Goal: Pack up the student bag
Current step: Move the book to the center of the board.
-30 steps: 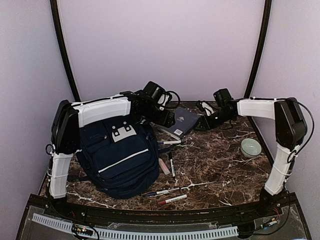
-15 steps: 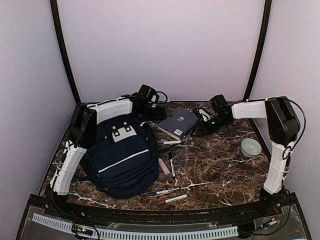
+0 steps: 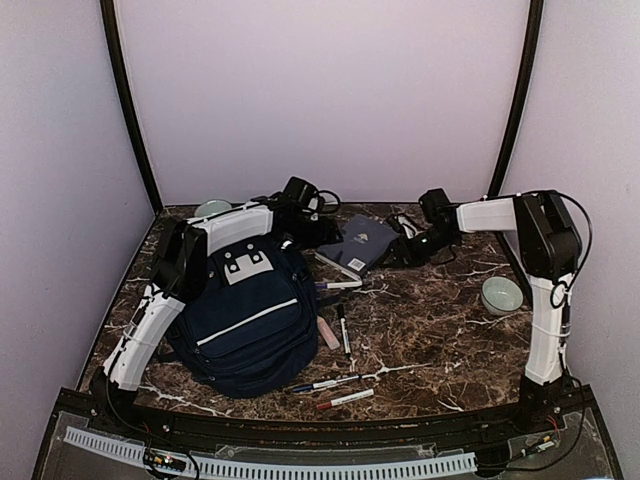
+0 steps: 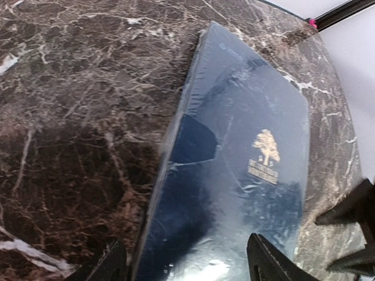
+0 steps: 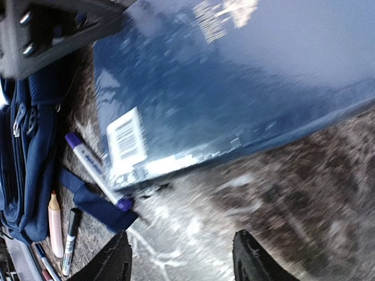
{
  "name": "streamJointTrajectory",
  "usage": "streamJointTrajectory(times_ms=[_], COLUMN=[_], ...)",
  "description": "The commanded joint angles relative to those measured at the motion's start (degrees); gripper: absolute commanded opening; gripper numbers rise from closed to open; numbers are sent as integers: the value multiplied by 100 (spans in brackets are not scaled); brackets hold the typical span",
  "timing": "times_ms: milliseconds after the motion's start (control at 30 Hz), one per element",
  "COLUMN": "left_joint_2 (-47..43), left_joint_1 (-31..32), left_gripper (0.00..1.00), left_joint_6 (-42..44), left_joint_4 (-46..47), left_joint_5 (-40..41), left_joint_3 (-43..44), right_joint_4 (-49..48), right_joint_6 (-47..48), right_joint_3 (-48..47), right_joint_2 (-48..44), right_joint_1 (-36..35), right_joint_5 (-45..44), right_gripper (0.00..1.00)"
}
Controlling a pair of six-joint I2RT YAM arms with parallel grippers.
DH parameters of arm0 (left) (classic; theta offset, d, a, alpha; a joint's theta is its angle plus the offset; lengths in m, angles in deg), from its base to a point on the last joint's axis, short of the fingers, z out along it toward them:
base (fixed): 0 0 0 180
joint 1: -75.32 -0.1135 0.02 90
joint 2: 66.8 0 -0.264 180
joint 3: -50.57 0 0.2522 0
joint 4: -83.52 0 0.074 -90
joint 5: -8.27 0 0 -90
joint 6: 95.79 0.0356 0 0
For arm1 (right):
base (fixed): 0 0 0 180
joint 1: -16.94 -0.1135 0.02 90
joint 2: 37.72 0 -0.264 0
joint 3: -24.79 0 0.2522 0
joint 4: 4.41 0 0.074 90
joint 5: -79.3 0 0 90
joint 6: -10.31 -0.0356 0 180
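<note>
Straddling the navy book (image 4: 234, 146) with the left pincer (image 4: 186, 249) apart, right pincer (image 5: 181, 240) apart at its 3 o'clock; risks skidding it across the slick desk (image 3: 440, 330) if closed off-centre.

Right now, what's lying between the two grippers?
The navy book. The top view shows it on the table between the left gripper and the right gripper, both with jaws apart.

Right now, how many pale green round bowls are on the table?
2. One pale green bowl sits near the right edge; a second bowl peeks out back left, behind the left arm. Others may be hidden.
</note>
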Motion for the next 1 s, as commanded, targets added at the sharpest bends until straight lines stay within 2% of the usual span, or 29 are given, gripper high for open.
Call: streamJointTrajectory(times_ms=[0,133,567,967], left_joint_2=[68,100,-617,-1349], left_joint_1=[-16,45,724,1486], left_gripper=[72,65,58,56], left_joint_6=[-367,-604,-672,-866], left_joint_4=[171,120,272,476], left_joint_5=[-691,-1028,-1258,-864], left_joint_3=[197,180,-142,-493], right_joint_4=[315,488,539,781], right_joint_6=[-242,-332,-367,-1], right_joint_3=[-649,-906,-1013,-325], right_joint_2=[585,937,1107,326], right_joint_1=[292,381,393,394], right_joint_5=[535,734,1096,1193], right_gripper=[62,64,65,62])
